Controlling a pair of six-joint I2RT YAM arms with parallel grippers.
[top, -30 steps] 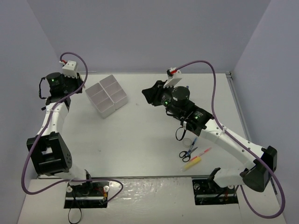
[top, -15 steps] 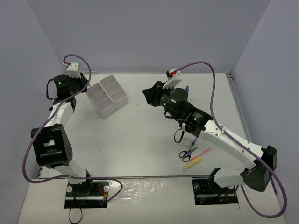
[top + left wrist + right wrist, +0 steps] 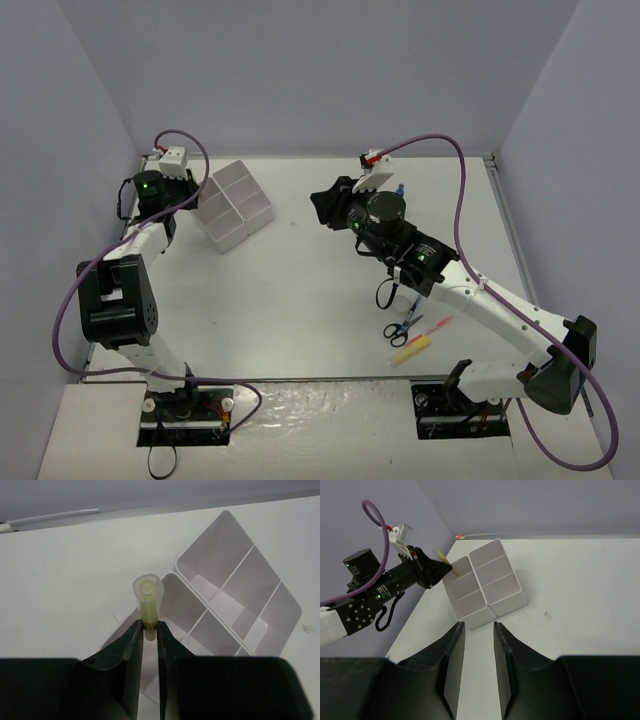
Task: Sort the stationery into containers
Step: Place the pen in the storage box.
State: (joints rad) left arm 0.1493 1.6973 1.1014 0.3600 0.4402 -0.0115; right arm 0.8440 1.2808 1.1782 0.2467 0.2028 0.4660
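Note:
My left gripper [image 3: 150, 625] is shut on a pale yellow highlighter [image 3: 148, 597], whose capped end sticks out past the fingertips. It hangs over the far left corner of the white six-compartment tray [image 3: 212, 545]. From the right wrist view, the left gripper [image 3: 437, 570] holds the highlighter [image 3: 442, 557] at the tray's [image 3: 485, 575] left edge. My right gripper [image 3: 478, 625] is open with nothing in it, above bare table and facing the tray. In the top view the tray [image 3: 232, 203] lies between the left gripper [image 3: 192, 190] and the right gripper [image 3: 322, 207].
Near the right arm's base lie black-handled scissors [image 3: 400, 330], a yellow highlighter [image 3: 412, 348], a thin red pen [image 3: 437, 324] and a blue pen [image 3: 415, 306]. A tiny blue-capped bottle [image 3: 400, 188] stands behind the right wrist. Walls close the left and back sides.
The left arm has swung right and forward, bringing the highlighter up to the tray's edge. The right arm shifted slightly and its jaws stand a little wider.

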